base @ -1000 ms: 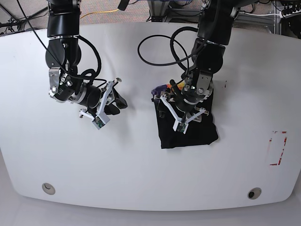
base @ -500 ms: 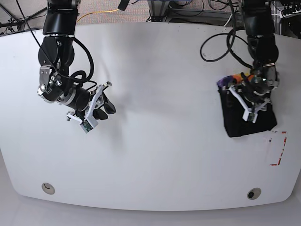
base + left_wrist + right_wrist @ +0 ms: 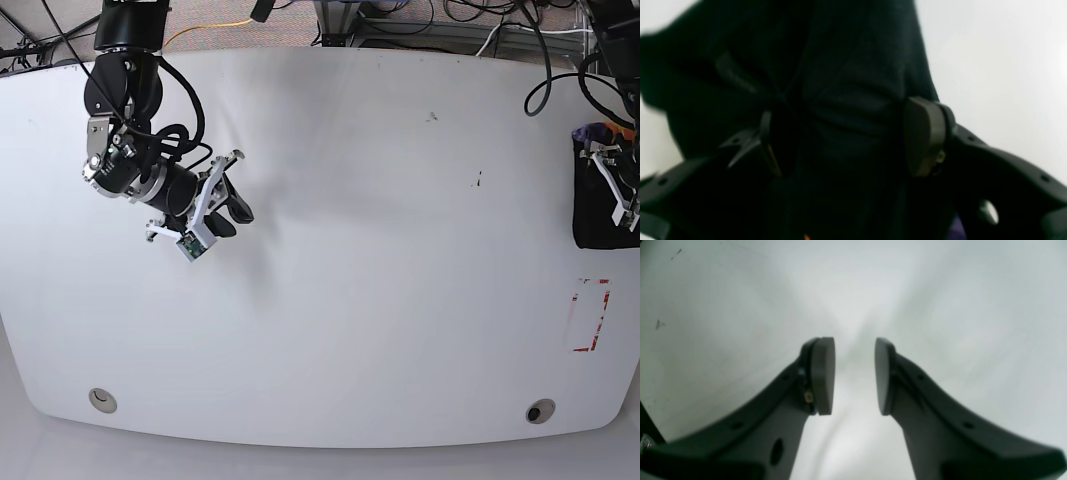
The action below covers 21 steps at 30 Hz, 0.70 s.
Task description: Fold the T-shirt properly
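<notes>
The black T-shirt [image 3: 596, 218] is a folded bundle at the table's far right edge, partly cut off by the base view's border, with a purple patch [image 3: 590, 130] at its top. My left gripper [image 3: 625, 190] sits on it. In the left wrist view the T-shirt [image 3: 846, 66] bunches between the two wide-set pads [image 3: 923, 136] of my left gripper [image 3: 848, 136], which is closed on the thick cloth. My right gripper [image 3: 228, 210] hovers over bare table at the left. In the right wrist view my right gripper [image 3: 854, 375] is open, with nothing between its pads.
A red-marked rectangle [image 3: 590, 315] is on the white table [image 3: 380, 300] just below the T-shirt. Two round fittings [image 3: 103, 400] [image 3: 541, 411] sit near the front edge. Cables and frames lie behind the table's back edge.
My left arm has carried the folded T-shirt from the table's middle to its far right edge. My right arm drifted slightly left, its gripper unchanged.
</notes>
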{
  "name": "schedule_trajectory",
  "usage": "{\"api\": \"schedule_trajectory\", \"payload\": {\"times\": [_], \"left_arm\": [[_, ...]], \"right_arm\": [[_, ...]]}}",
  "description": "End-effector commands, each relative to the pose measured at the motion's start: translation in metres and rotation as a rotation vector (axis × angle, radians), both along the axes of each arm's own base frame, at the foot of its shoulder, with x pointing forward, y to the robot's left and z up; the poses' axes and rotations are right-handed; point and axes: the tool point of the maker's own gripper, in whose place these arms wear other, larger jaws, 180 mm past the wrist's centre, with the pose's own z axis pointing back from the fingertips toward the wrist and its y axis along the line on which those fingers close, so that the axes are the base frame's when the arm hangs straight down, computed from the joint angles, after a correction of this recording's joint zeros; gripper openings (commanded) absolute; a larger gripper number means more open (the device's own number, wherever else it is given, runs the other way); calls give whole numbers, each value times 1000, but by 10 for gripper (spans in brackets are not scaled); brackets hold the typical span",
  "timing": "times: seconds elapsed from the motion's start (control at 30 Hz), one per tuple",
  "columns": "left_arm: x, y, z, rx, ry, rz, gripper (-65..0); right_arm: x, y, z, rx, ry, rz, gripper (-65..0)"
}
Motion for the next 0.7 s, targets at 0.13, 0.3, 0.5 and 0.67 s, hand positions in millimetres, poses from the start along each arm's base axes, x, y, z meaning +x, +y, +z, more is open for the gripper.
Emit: {"api": "schedule_trajectory", "payload": {"times": [0.13, 0.3, 0.5, 0.67], "left_arm": [[-13, 41, 22, 145, 78, 7, -206], [-4, 37, 62, 259, 44, -36, -206], [13, -19, 107, 322, -123, -115, -207], [19, -79, 118, 293, -258, -167, -285]], "right_arm": [[-3, 2, 11, 18, -40, 9, -461], [-5, -2, 8, 8, -32, 4, -461], [-2, -16, 5, -28, -62, -46, -463], [4, -31, -4, -110, -111, -87, -463]]}}
